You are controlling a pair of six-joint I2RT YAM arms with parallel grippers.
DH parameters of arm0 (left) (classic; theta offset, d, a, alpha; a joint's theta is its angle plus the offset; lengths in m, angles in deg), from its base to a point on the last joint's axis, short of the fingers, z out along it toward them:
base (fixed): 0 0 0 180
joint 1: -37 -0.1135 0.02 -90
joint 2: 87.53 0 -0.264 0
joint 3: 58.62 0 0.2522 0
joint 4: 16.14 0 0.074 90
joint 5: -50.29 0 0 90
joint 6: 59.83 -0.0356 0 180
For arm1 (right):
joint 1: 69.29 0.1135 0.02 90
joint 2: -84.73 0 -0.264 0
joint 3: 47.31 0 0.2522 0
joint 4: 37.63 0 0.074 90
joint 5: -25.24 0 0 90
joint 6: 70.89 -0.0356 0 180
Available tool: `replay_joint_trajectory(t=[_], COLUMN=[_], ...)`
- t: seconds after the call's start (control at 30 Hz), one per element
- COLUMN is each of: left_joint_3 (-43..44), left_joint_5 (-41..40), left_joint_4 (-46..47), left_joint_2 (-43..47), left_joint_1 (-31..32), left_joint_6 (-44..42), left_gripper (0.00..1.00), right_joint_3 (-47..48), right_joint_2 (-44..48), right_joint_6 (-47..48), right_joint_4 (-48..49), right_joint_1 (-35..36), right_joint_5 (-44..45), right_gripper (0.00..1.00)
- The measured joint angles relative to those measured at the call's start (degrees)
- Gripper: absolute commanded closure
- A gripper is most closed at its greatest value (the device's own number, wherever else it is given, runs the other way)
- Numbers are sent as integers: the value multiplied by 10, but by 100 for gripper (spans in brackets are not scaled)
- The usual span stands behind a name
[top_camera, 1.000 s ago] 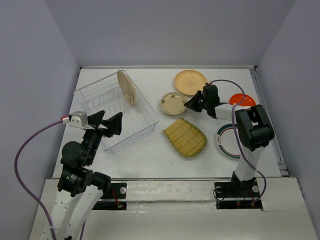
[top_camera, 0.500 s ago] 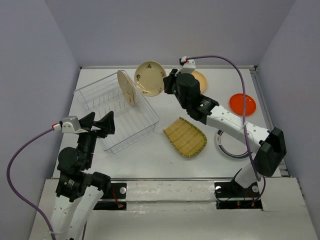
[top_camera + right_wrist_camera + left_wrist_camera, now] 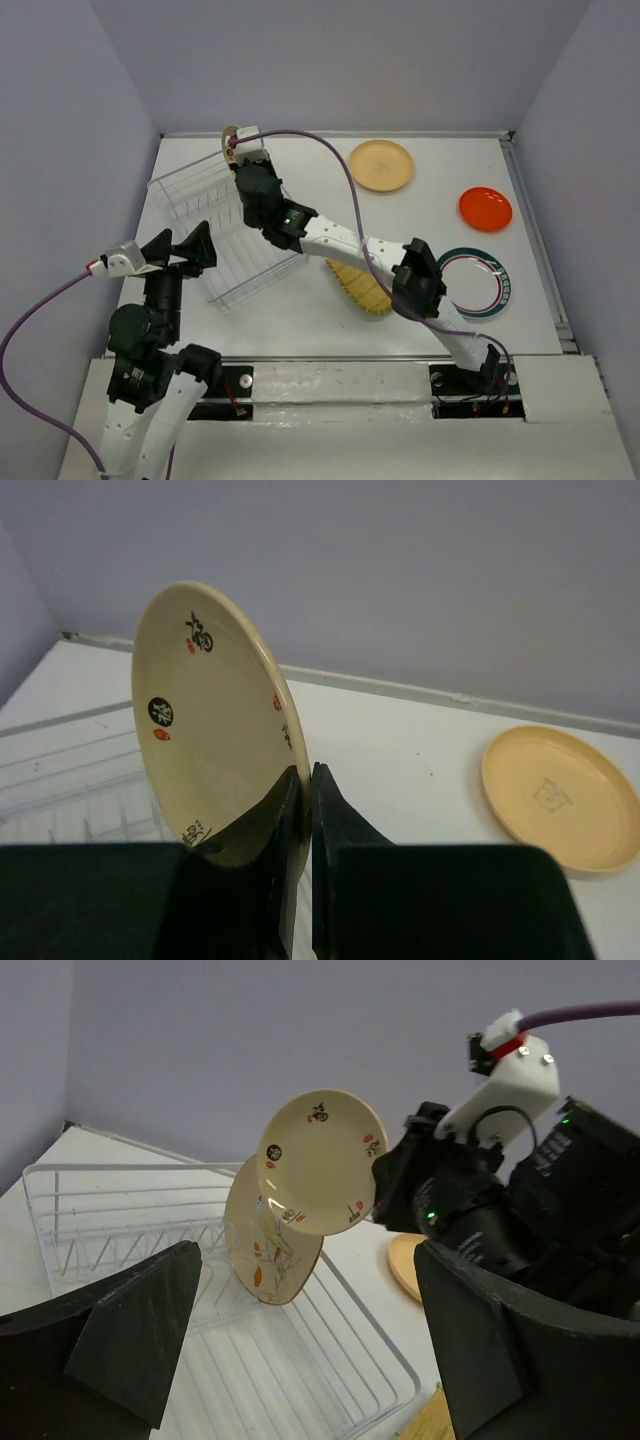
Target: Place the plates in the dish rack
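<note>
My right gripper (image 3: pixel 305 780) is shut on the rim of a cream plate with black and red characters (image 3: pixel 215 750). It holds the plate on edge above the far side of the wire dish rack (image 3: pixel 235 270). In the left wrist view the held plate (image 3: pixel 320 1160) hangs just above a tan flowered plate (image 3: pixel 268 1250) standing in the rack (image 3: pixel 120 1210). My left gripper (image 3: pixel 185 250) is open and empty by the rack's near-left corner. A tan plate (image 3: pixel 381 165), a red-orange plate (image 3: pixel 485 208) and a ringed white plate (image 3: pixel 475 283) lie on the table. The yellow ribbed plate (image 3: pixel 355 285) is partly under my right arm.
My right arm (image 3: pixel 330 240) stretches across the table from the right base over the rack's right corner. Grey walls close in the table at the back and both sides. The tan plate also shows in the right wrist view (image 3: pixel 560 795).
My right gripper lifted the cream plate from the table's middle and carried it left to above the rack. My left gripper drew back slightly toward the near-left.
</note>
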Motion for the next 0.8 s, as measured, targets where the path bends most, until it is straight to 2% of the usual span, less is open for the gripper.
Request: replay_joint_trajectory(t=[0.13,0.23,0.5,0.8], left_joint_3=[0,1,1,1], left_joint_5=[-14,-21,-25,-23], left_joint_4=[-11,-14,-18,-19], left_joint_2=[12,19,20,20], left_joint_1=[0,1,2,2], left_joint_6=[0,0,0,0], left_gripper=[1,1,1,1], right_joint_3=[103,146,188,186], right_joint_2=[-106,-155,-211,-229], right_joint_6=[112,163,208,219], right_joint_4=[38,54,78,88], right_joint_1=[23,29,24,21], right_joint_5=[27,36,50,56], right_gripper=[93,93,93,93])
